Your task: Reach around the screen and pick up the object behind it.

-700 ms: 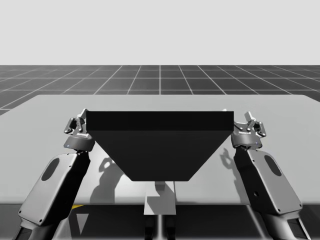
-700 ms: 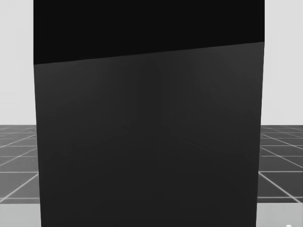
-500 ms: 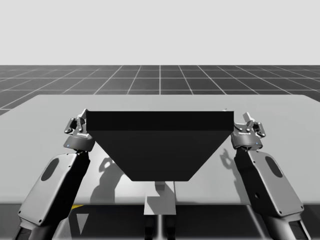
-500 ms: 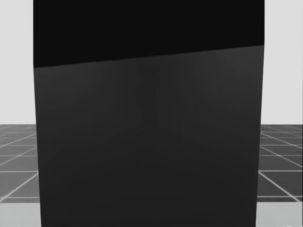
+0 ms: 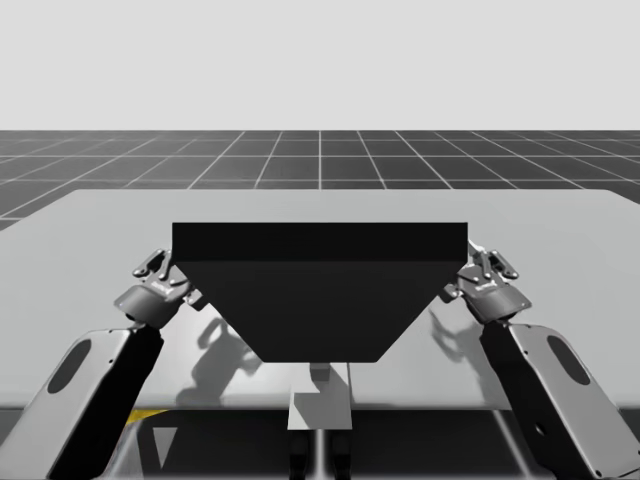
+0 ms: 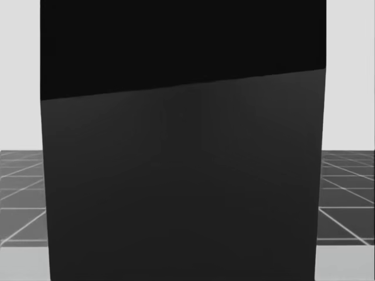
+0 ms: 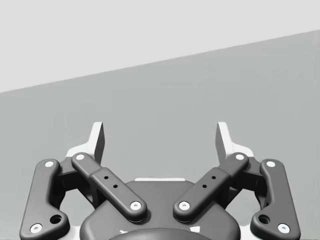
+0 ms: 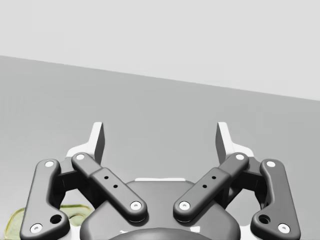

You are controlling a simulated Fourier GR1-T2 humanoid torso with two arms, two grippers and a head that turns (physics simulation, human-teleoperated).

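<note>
Matte black screen (image 5: pixel 320 290), a flat-faced slab, upright on the smooth grey table (image 5: pixel 100 215). Just beside its left edge, left gripper (image 5: pixel 160 268); beside its right edge, right gripper (image 5: pixel 488 266). Both with blunt pale fingers spread wide, nothing between them. Hidden behind the screen, the object: exact spot impossible to tell. Glossy yellow-green patch (image 8: pixel 17 220) under the right gripper's linkage, unidentifiable.

A dark, flat-faced screen (image 5: pixel 320 300) stands upright across the table's (image 5: pixel 90 225) middle.
</note>
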